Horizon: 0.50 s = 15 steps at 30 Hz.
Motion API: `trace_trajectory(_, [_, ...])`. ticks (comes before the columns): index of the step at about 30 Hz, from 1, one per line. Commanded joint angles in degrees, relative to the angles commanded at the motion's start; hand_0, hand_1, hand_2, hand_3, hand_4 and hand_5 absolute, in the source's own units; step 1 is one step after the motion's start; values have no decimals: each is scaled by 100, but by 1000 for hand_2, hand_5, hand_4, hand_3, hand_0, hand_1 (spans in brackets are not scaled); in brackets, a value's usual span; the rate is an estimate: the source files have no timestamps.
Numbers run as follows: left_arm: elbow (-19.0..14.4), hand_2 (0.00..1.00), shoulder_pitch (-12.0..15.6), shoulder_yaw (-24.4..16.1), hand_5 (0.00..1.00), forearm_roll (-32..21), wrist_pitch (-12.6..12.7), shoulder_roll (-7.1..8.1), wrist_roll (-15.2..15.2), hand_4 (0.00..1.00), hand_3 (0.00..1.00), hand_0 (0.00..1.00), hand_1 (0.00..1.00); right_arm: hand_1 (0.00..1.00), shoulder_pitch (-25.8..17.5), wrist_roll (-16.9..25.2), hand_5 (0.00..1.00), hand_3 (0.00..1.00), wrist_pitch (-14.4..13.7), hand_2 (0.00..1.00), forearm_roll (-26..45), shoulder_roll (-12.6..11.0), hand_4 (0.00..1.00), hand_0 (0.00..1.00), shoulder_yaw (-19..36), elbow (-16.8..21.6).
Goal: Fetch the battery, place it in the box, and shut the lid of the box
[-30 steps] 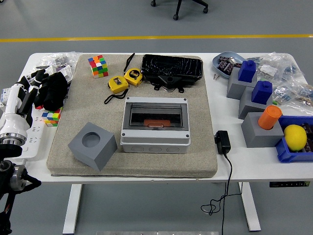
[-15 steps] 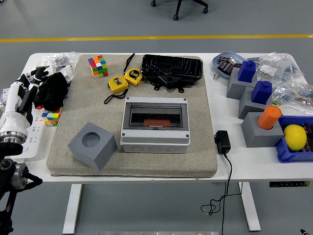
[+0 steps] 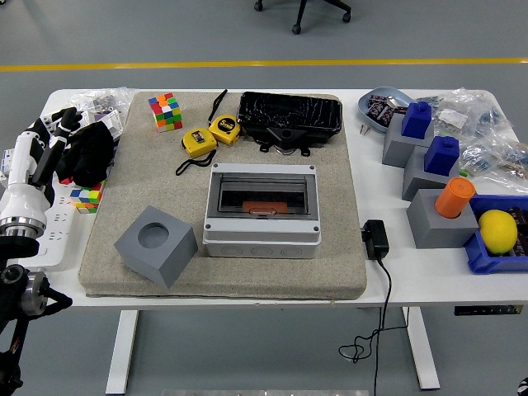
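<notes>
The grey box (image 3: 262, 235) sits in the middle of the beige mat (image 3: 115, 210). Its smoky clear lid (image 3: 262, 194) lies flat over the top, and an orange battery (image 3: 266, 206) shows through it inside. My left hand (image 3: 81, 153), black-fingered on a white forearm, hovers at the table's left edge, far from the box. Its fingers are relaxed and hold nothing. Only the tip of my right hand is in the picture, at the bottom right corner.
On the mat are a grey cube with a round hole (image 3: 157, 244), a colour cube (image 3: 166, 110), two yellow tape measures (image 3: 210, 134) and a black tray (image 3: 289, 115). A black charger (image 3: 376, 239) lies right of the mat. Grey-and-blue blocks (image 3: 417, 132) and a lemon (image 3: 498, 231) stand at the right.
My left hand has drifted slightly right and up, toward the mat. The box and everything else stay put.
</notes>
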Motion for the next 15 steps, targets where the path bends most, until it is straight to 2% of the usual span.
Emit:
trace_trajectory(2, [-17, 727, 1, 8, 769, 24, 6, -3, 3, 964, 702, 726, 772, 2, 1, 13, 491, 58, 0, 93, -223, -21, 799, 2, 71, 0])
trace_trajectory(4, [-28, 727, -7, 19, 769, 43, 10, -7, 6, 964, 702, 726, 772, 2, 4, 55, 491, 58, 112, 93, -428, -40, 799, 2, 328, 0])
trace_trajectory(5, [-35, 726, -12, 26, 768, 58, 13, -5, 7, 960, 703, 727, 771, 487, -3, 57, 981, 614, 241, 599, -383, -51, 998, 277, 451, 0])
trace_trajectory(10, [-54, 726, -19, 33, 768, 94, 19, -6, 13, 960, 703, 727, 771, 487, -88, -25, 981, 614, 987, 599, 361, -42, 998, 277, 1361, 0])
trace_trajectory(11, [-54, 725, -15, 33, 766, 100, 18, -9, 16, 954, 700, 722, 768, 792, -97, -150, 998, 844, 1228, 824, 615, -52, 998, 817, 1616, 0])
trace_trajectory(13, [-50, 725, -15, 45, 766, 106, 17, -9, 21, 954, 700, 722, 768, 792, -103, -361, 998, 844, 1618, 824, 1053, -74, 998, 817, 1914, 0])
trace_trajectory(15, [-56, 725, -18, 59, 766, 121, 14, -10, 24, 954, 700, 722, 768, 792, -106, -530, 998, 844, 1880, 824, 1299, -81, 998, 817, 2107, 0])
